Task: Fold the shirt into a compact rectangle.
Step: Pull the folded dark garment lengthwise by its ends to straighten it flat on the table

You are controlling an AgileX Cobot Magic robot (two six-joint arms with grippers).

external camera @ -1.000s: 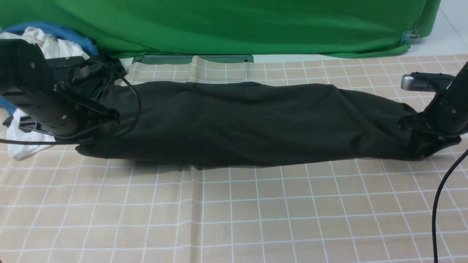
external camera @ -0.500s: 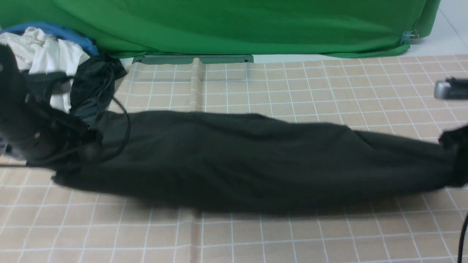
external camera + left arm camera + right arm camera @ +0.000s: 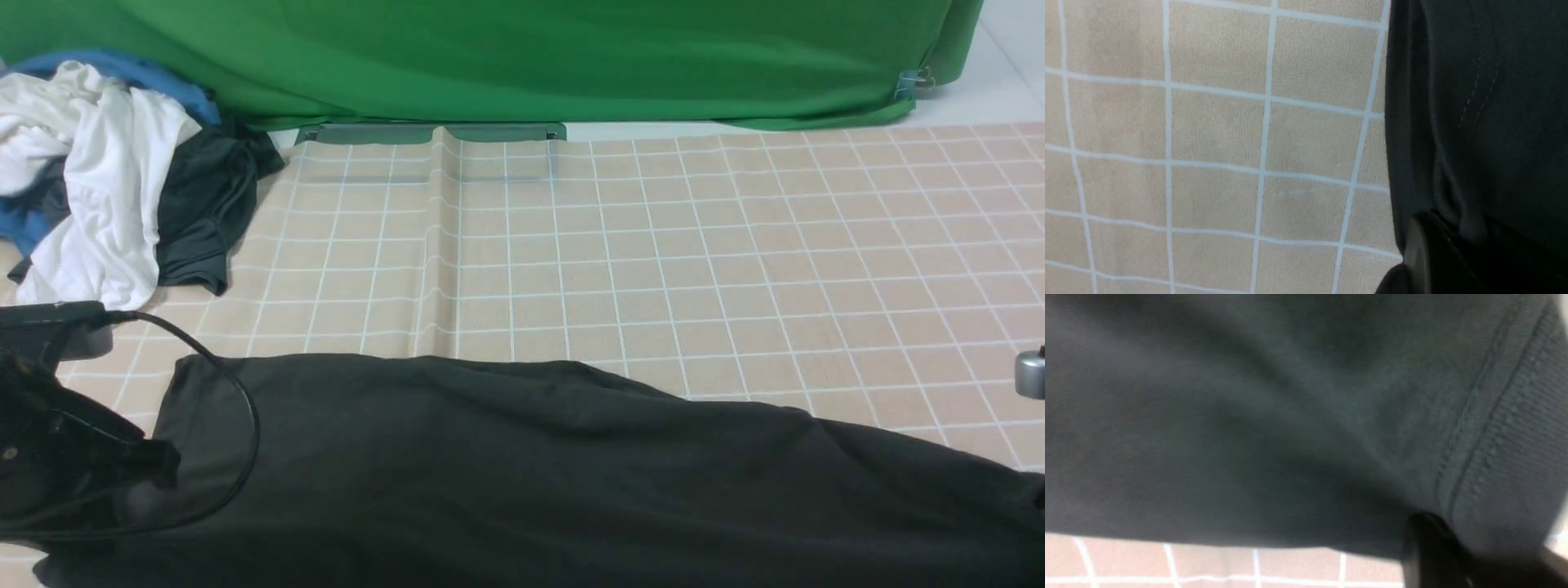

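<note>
We see our left pincer (image 3: 1466, 241) and right pincer (image 3: 1474, 555) each clamped on the shirt (image 3: 522, 474), stretched across the desk (image 3: 653, 245).

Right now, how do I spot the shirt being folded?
Look at the checked beige tablecloth in front of the green backdrop. The shirt stretches across its near edge. It is one big black spread, unlike the crumpled white, blue and dark heap far left.
</note>
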